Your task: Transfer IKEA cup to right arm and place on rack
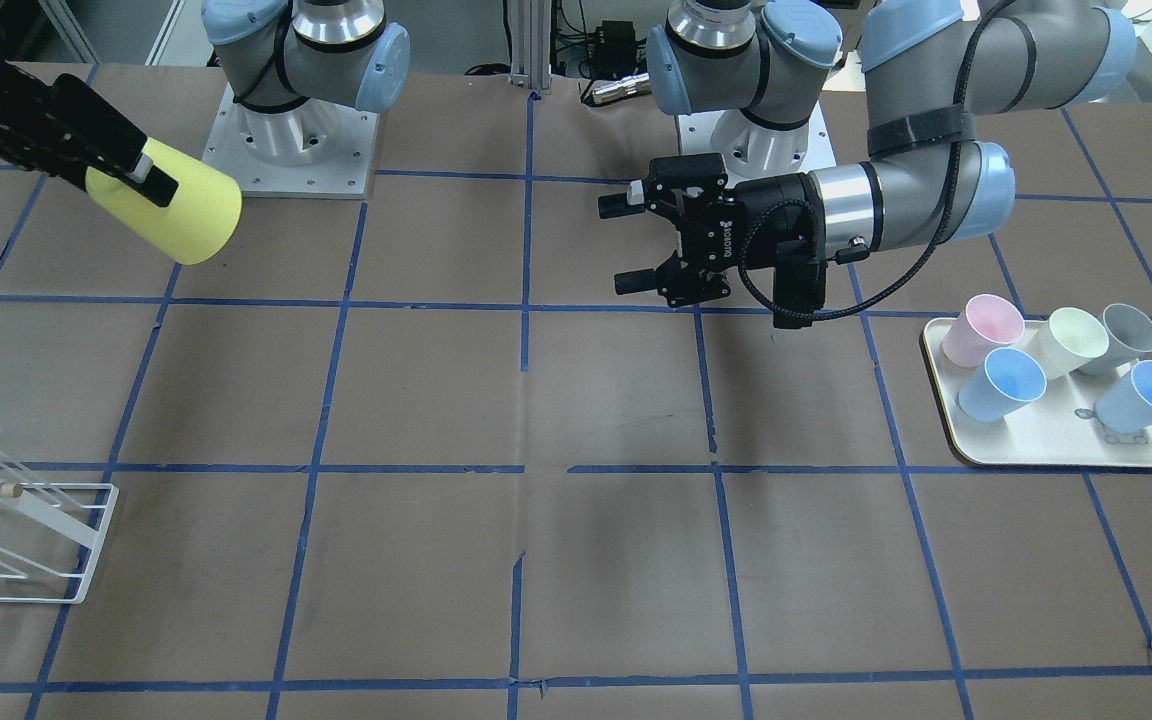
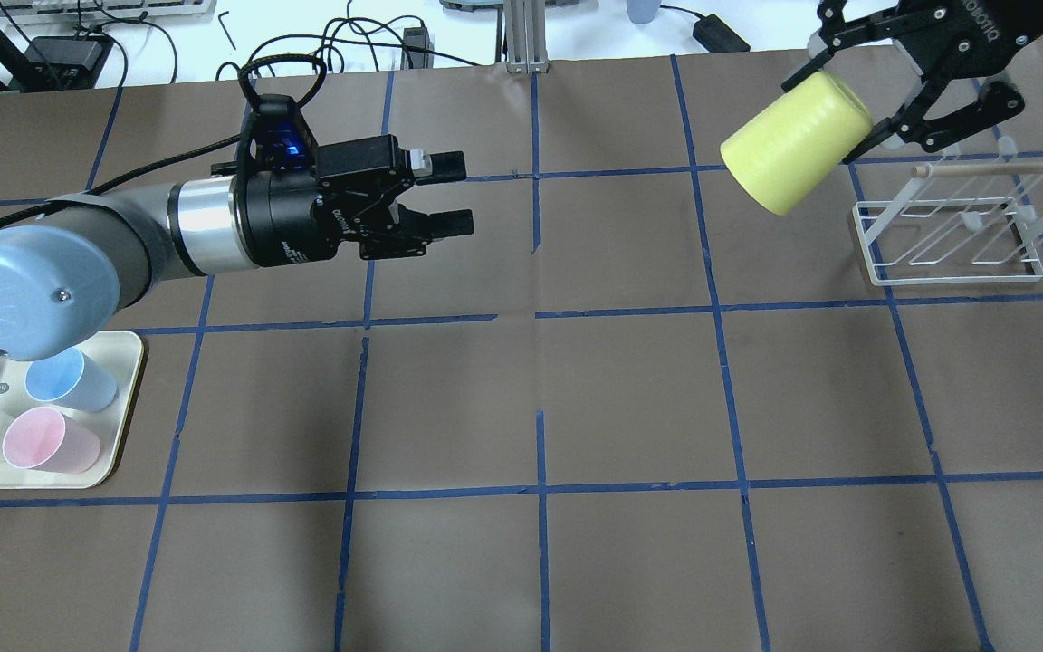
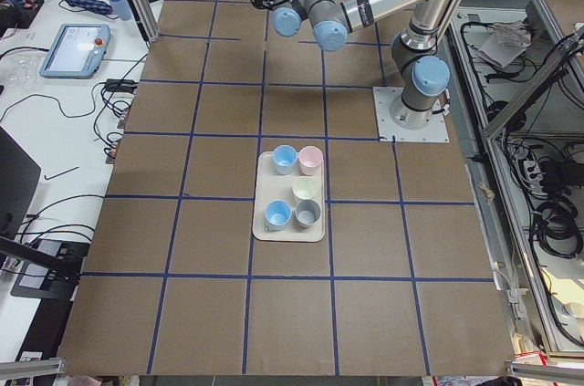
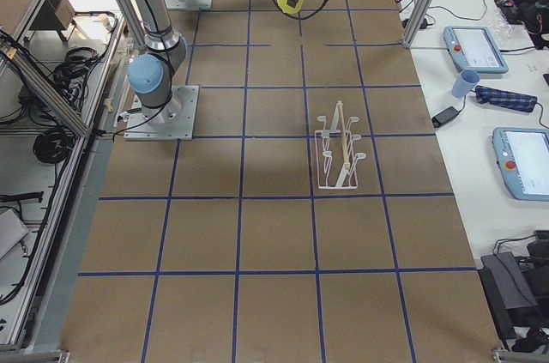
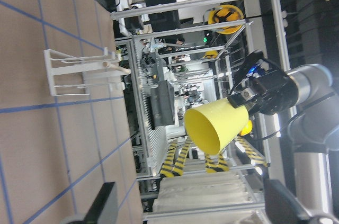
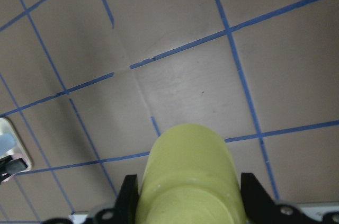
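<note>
The bright yellow IKEA cup (image 2: 793,145) is held in the air, tilted on its side, by my right gripper (image 2: 840,110), which is shut on it near its base. It hangs just left of the white wire rack (image 2: 947,231) in the overhead view. In the front view the cup (image 1: 181,210) is at the top left and the rack (image 1: 21,545) at the lower left. The right wrist view shows the cup (image 6: 188,171) between the fingers. My left gripper (image 2: 456,193) is open and empty, above the table's middle, pointing toward the cup; it also shows in the front view (image 1: 618,244).
A cream tray (image 1: 1056,450) holds several pastel cups, among them pink (image 1: 983,328), pale cream-yellow (image 1: 1071,340) and light-blue (image 1: 1004,385), on the robot's left side. The two arm bases (image 1: 291,140) stand at the table's back edge.
</note>
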